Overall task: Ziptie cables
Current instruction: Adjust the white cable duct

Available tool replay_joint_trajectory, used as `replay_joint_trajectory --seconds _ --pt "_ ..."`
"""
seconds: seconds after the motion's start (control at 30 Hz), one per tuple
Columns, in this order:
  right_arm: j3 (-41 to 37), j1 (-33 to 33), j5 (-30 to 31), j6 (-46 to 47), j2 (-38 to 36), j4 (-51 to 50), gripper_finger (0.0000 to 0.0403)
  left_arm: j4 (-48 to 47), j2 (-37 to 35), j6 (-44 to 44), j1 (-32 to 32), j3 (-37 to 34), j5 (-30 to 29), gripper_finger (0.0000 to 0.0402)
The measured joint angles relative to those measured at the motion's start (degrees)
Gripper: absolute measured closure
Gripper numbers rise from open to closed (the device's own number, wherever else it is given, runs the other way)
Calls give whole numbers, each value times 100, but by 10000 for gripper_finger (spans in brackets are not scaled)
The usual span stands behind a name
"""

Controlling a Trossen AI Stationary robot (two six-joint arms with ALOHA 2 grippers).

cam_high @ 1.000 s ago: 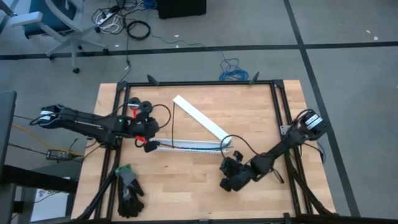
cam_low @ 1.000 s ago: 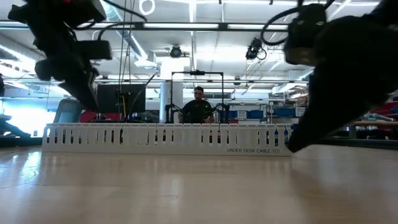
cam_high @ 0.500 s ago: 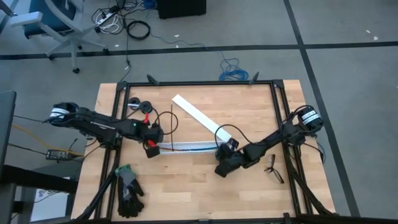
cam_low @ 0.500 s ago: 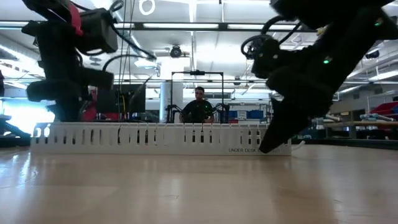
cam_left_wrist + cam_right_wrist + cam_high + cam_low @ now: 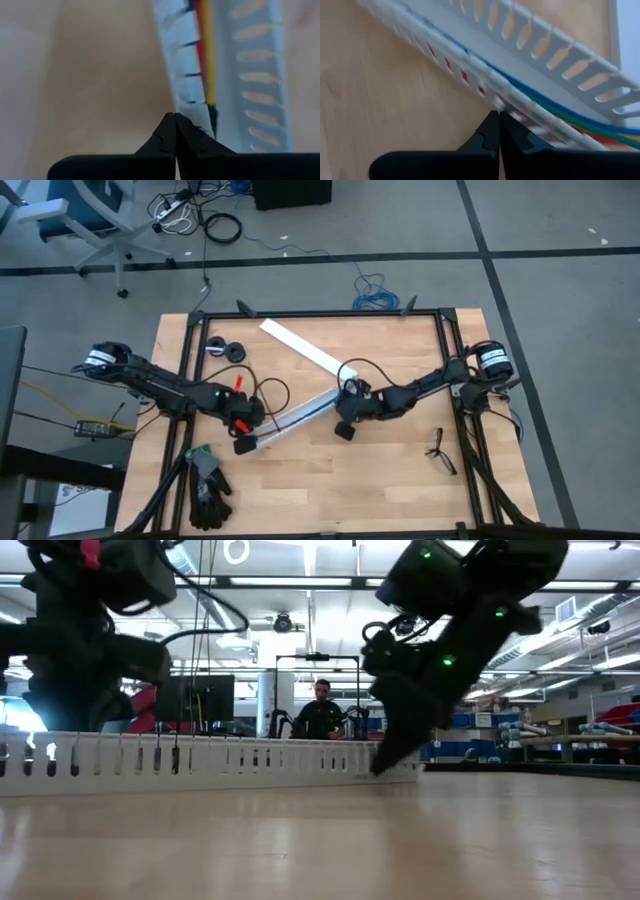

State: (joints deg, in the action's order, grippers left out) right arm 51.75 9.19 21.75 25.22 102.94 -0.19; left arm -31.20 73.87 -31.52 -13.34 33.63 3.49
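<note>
White slotted channel (image 5: 298, 418) lies slantwise across the middle of the bench (image 5: 400, 480), its long axis running from the left pincer (image 5: 243, 442) up toward the right pincer (image 5: 344, 427). Coloured cables (image 5: 580, 122) run inside it, along that same axis. Both pincers are fully closed, holding the channel's thin wall, tips just at the channel's opposite ends. No ziptie shows. Neither arm seems clearly nearer the cables.
</note>
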Motion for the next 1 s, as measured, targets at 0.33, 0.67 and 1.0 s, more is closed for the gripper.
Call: replay_joint_trajectory --seconds 0.33,0.67,1.0 --pt "-2 -682 -706 -741 4 1094 403 1487 56 -17 -254 9 -3 401" --pt "0 -855 -751 -1031 4 1672 403 3070 792 313 -234 71 -147 401" --pt "0 -139 1485 -1387 -87 1187 403 2108 594 1458 -247 948 -1129 401"
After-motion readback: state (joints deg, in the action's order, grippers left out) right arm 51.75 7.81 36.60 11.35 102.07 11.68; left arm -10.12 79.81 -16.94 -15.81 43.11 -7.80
